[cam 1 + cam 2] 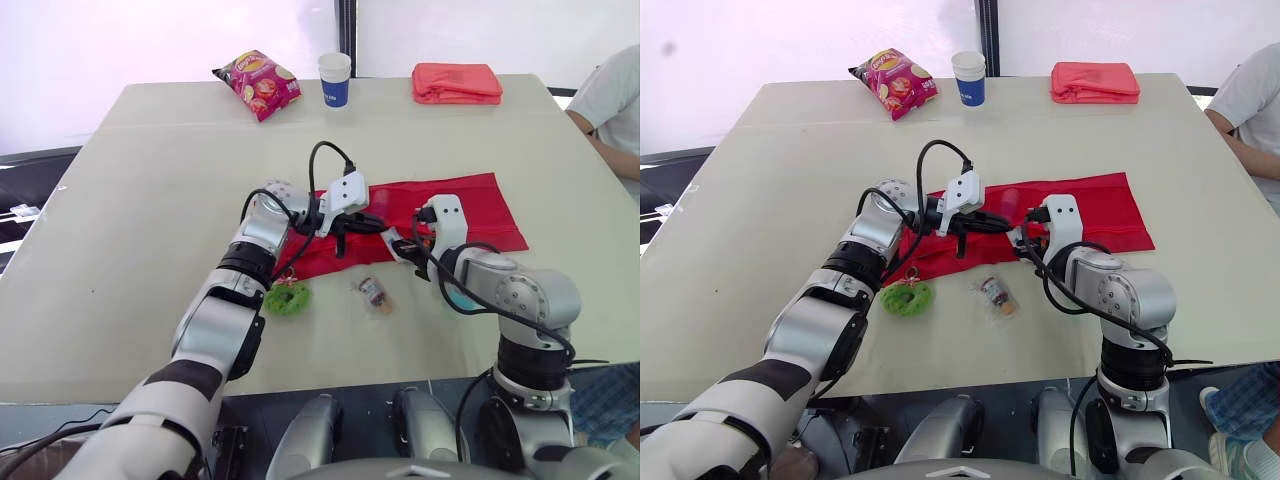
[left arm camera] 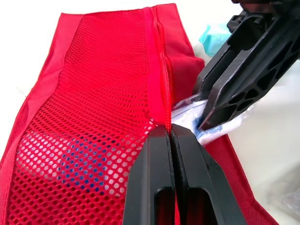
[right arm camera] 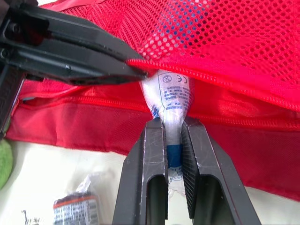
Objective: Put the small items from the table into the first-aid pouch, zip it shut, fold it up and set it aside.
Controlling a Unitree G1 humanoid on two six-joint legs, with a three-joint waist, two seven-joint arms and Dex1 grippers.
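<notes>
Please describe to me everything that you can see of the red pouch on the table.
The red pouch lies unfolded and flat on the table, a long strip of red fabric. One panel is red mesh with a red zipper along its edge, and something blue and white shows dimly through the mesh. The zipper is open here. The left hand, shut, pinches the mesh edge and lifts it. The right hand holds a white packet with its tip in the gap.
</notes>
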